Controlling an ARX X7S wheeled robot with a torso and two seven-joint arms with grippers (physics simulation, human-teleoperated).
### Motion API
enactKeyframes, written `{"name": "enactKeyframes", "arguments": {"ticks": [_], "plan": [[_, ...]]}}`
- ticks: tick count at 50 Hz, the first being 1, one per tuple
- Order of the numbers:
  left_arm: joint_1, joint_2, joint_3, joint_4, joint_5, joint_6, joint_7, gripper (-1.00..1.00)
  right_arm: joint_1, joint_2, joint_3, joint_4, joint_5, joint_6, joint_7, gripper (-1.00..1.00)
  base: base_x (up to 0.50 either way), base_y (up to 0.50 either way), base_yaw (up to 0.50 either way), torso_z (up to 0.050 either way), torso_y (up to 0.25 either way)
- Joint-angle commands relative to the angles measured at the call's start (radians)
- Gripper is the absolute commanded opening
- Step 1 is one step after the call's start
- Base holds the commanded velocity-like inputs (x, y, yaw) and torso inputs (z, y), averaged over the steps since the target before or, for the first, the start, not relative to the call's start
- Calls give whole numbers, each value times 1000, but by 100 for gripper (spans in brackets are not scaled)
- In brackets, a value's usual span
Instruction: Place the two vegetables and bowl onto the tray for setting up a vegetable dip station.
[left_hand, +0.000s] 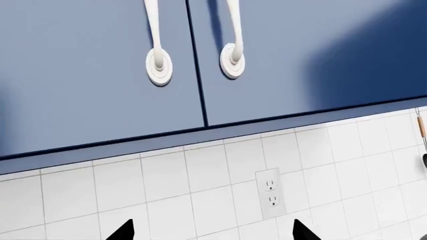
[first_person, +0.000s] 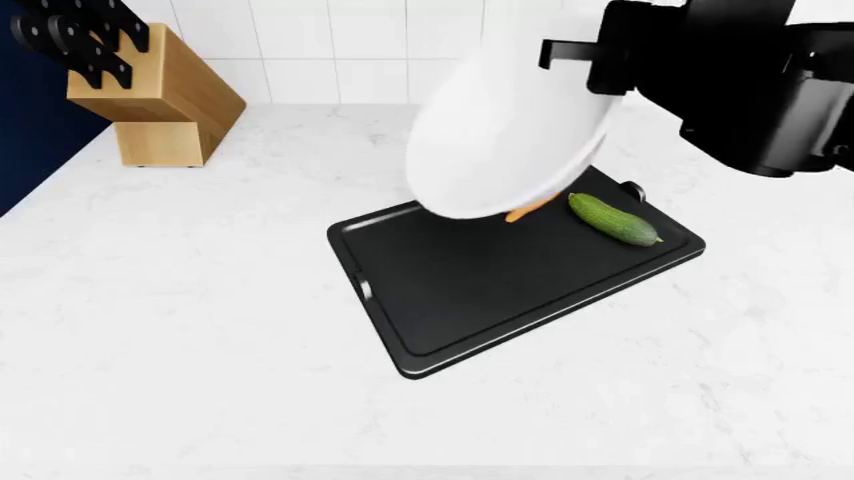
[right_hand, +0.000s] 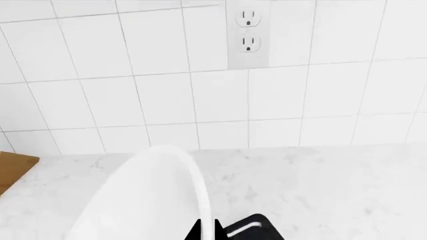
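In the head view the white bowl (first_person: 507, 140) hangs tilted above the far end of the black tray (first_person: 441, 290). My right gripper (first_person: 601, 68) is shut on its rim. The right wrist view shows the same: the gripper (right_hand: 203, 231) has both fingertips pinched on the thin bowl rim (right_hand: 193, 190), with a corner of the tray (right_hand: 250, 227) below. The green cucumber (first_person: 614, 219) lies on the tray's far right part. The orange carrot (first_person: 530, 209) lies beside it, mostly hidden behind the bowl. My left gripper (left_hand: 213, 232) is open and empty, facing the wall, and is out of the head view.
A wooden knife block (first_person: 154, 95) stands at the back left of the white marble counter (first_person: 174, 300). Blue cabinets (left_hand: 100, 75) hang over the tiled wall, which has an outlet (left_hand: 269, 192). A utensil (left_hand: 423, 145) hangs on that wall.
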Motion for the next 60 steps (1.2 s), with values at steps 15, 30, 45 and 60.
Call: {"name": "enactKeyframes", "arguments": {"ticks": [15, 30, 45, 60], "plan": [[8, 2, 5, 1, 6, 0, 3, 100, -115, -43, 12, 57, -12, -85, -34, -100, 0, 0, 0, 1, 1], [9, 3, 6, 2, 6, -1, 3, 100, -138, -54, 1, 48, -14, -87, -35, -100, 0, 0, 0, 0, 0], [13, 3, 8, 1, 9, -1, 5, 100, -138, -63, 7, 16, 6, -86, -19, -100, 0, 0, 0, 0, 1], [16, 4, 12, -3, 12, -2, 8, 100, -161, -32, 59, -73, 65, -125, 53, -100, 0, 0, 0, 0, 0]]}}
